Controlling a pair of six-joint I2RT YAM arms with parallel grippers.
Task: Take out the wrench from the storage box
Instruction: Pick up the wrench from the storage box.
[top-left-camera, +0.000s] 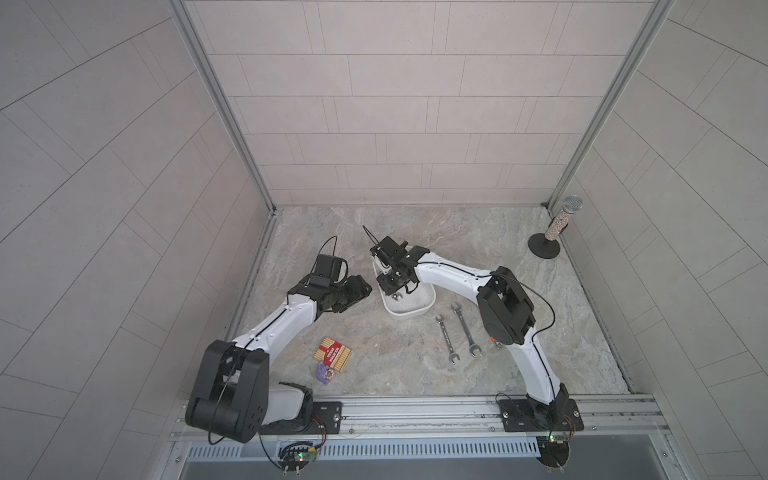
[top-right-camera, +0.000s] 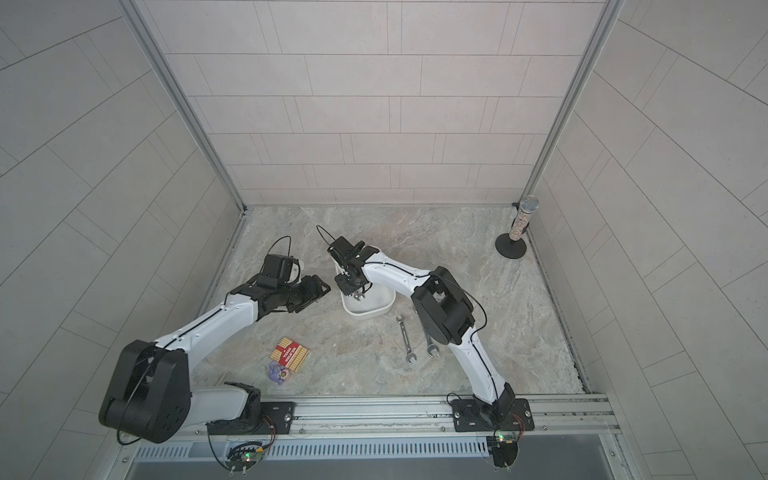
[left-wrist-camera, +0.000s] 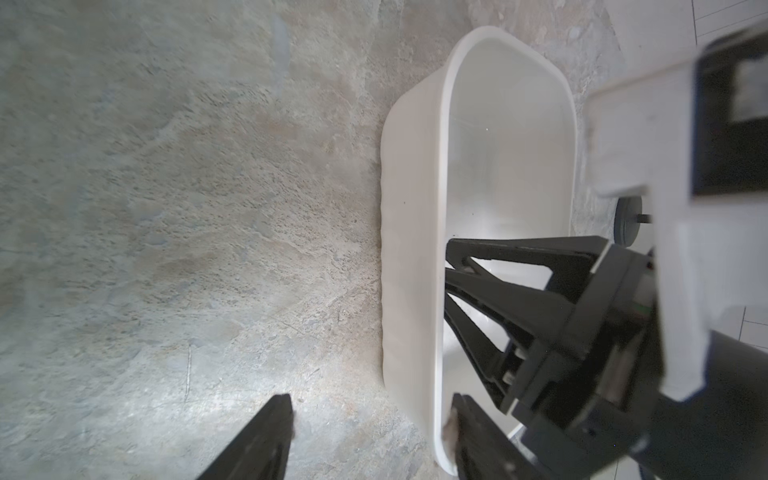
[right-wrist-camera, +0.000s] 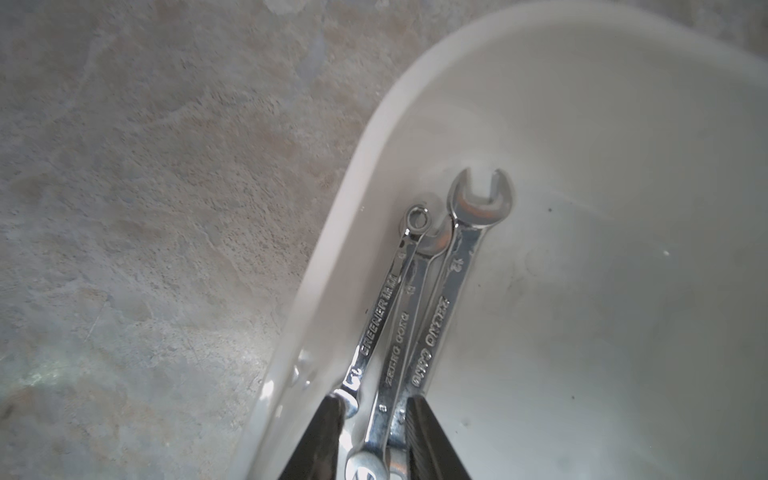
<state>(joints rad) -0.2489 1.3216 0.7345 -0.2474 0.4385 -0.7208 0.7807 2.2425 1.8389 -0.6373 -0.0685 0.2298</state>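
The white storage box (top-left-camera: 409, 312) (top-right-camera: 368, 312) sits mid-table. Three chrome wrenches (right-wrist-camera: 453, 291) lie side by side along its wall (right-wrist-camera: 332, 249). My right gripper (right-wrist-camera: 374, 401) reaches down into the box (top-left-camera: 392, 286), with both fingers open above the wrench bundle. One wrench end (top-left-camera: 395, 296) shows below it in a top view. My left gripper (left-wrist-camera: 372, 399) (top-left-camera: 365, 291) stands open at the box's left side. The box wall (left-wrist-camera: 407, 249) passes between its fingers, and bare table shows in the gap.
Two more wrenches (top-left-camera: 446, 338) (top-left-camera: 466, 330) lie on the marble table right of the box, by my right arm's elbow. A red packet (top-left-camera: 332, 353) and a purple bag (top-left-camera: 326, 372) lie front left. A microphone on a stand (top-left-camera: 559, 226) is in the back right corner.
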